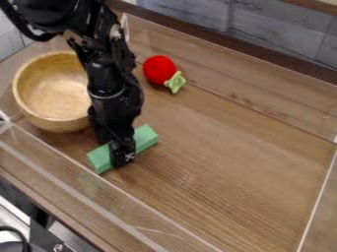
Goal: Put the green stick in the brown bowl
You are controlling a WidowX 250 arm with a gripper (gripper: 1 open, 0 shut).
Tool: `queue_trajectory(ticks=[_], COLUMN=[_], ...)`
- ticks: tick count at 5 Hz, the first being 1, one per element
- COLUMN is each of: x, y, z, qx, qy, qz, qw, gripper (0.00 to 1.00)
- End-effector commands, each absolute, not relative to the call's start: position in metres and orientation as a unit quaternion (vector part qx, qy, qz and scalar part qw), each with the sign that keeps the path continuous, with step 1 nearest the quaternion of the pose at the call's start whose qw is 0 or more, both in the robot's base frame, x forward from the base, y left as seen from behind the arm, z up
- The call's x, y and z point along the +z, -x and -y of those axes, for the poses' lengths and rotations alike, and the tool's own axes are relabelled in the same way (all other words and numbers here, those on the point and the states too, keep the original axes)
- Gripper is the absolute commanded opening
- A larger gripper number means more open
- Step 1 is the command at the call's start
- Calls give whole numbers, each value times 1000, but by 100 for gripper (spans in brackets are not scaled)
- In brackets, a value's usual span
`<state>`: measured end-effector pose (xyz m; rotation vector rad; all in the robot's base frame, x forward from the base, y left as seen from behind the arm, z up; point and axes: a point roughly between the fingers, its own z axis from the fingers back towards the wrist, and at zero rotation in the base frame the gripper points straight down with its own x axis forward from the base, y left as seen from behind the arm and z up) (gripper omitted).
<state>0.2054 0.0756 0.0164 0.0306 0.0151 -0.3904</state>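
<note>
Open claw down over the green stick, outside the brown bowl

The claw (116, 157) was released, its jaws apart, and had nothing in its grasp. Its dark fingertips were low over the green stick (141, 141), covering part of its middle; whether they touched it could not be told from this view. The stick lay flat on the worktop (231, 153), outside the brown bowl (43, 91), near it and toward the lower right of it in the picture. It lay on a slant, its upper end pointing away from the bowl and its lower end showing below the bowl in the view. Both ends showed on either side of the claw.

The bowl stood upright, its pale inside facing up. The dark arm (93, 39) came down from above the bowl in the picture, passing in front of the right part of its rim. To the right of the bowl, and a little higher in the view, sat a red ball (160, 69) with a small green-yellow piece (175, 83) against its lower right side.
</note>
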Motion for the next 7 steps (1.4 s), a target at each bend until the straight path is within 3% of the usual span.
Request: queue_trajectory(ticks=[1,4,5,7], x=[23,26,25,45], y=[-209,-212,-212,-211], z=[-84,-86,-87,-92], qx=[-182,-179,-178,-174], qy=[-19,-11,-10,-7], qz=[1,2,4,17], qw=[983,984,984,984], gripper=[100,100,0,0])
